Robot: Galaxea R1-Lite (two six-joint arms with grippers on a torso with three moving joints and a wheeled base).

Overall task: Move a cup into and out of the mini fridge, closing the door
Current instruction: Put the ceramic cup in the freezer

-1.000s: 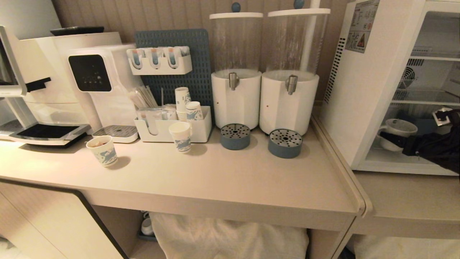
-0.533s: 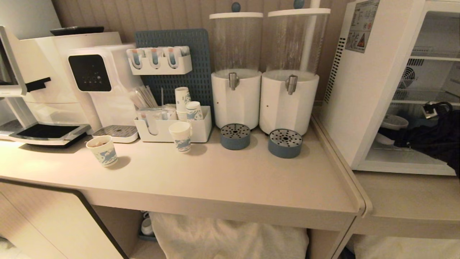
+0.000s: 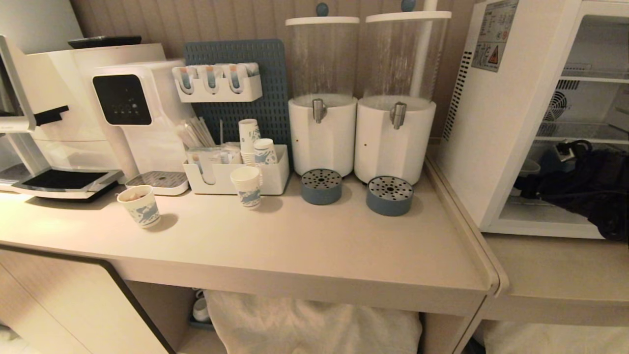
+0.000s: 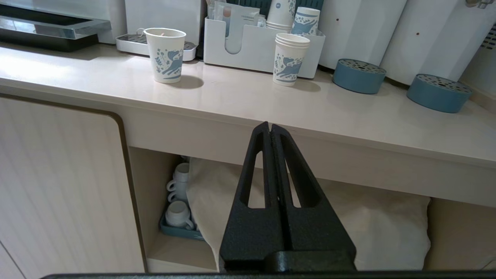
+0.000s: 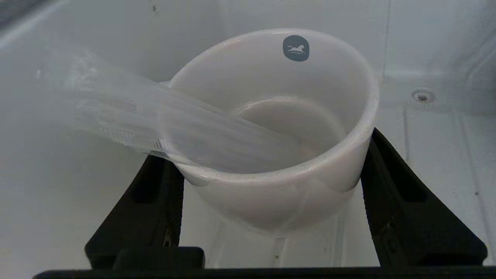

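Dim warm light, soft countertop shadows

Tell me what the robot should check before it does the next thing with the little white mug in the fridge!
1. Small white ceramic mug sits between the right gripper jaws: ok, one black finger on each side.
2. Mug upright: ok, its open top faces up.
3. Mug inside the white boxy mini fridge: ok, white fridge walls surround it.
4. Mug resting on the fridge floor: cannot tell, its base is hidden.
5. Fridge front open for the arm: ok; the door itself is out of view.
6. Left gripper out of the way: ok, shut, below the beige counter edge.
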